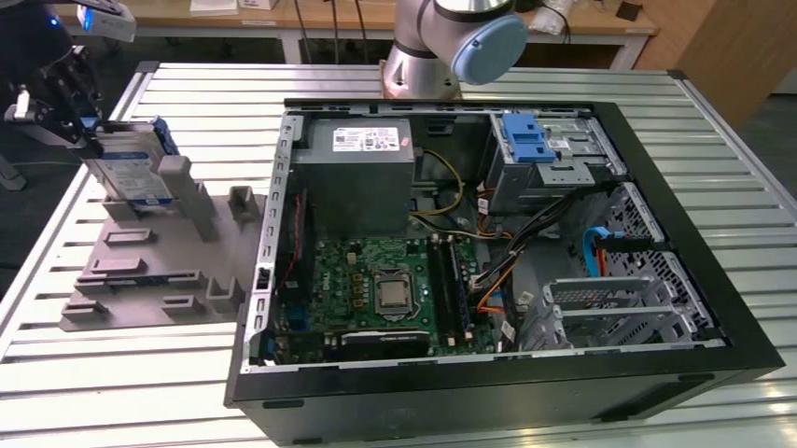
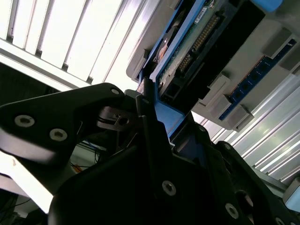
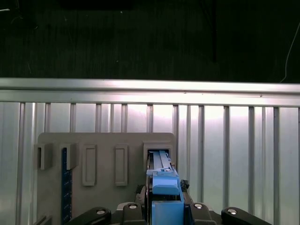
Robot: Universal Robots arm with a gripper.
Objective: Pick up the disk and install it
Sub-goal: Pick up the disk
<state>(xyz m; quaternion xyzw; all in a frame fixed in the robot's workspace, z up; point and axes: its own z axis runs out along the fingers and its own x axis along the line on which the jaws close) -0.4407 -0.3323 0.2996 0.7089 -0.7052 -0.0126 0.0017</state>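
The disk (image 1: 132, 166) stands on edge in a slot at the far end of a grey fixture plate (image 1: 137, 271), at the exterior view's left. Its silver body carries a blue-and-white label and a blue bracket. My gripper (image 1: 77, 126) is at the disk's outer edge, shut on the blue bracket. In the second wrist view the black fingers (image 2: 143, 110) press against the bracket, with the disk (image 2: 201, 37) and its connector side beyond them. In the first wrist view the disk (image 3: 161, 164) sits between my gripper (image 3: 164, 201) jaws, in the plate's (image 3: 103, 145) slot.
An open black computer case (image 1: 697, 308) lies on the slatted metal table (image 1: 149, 373). Inside are a grey box with a white sticker (image 1: 361, 159), a motherboard (image 1: 386, 289), cables, and a silver drive cage with a blue latch (image 1: 542, 149). The arm's base (image 1: 436, 47) stands behind the case.
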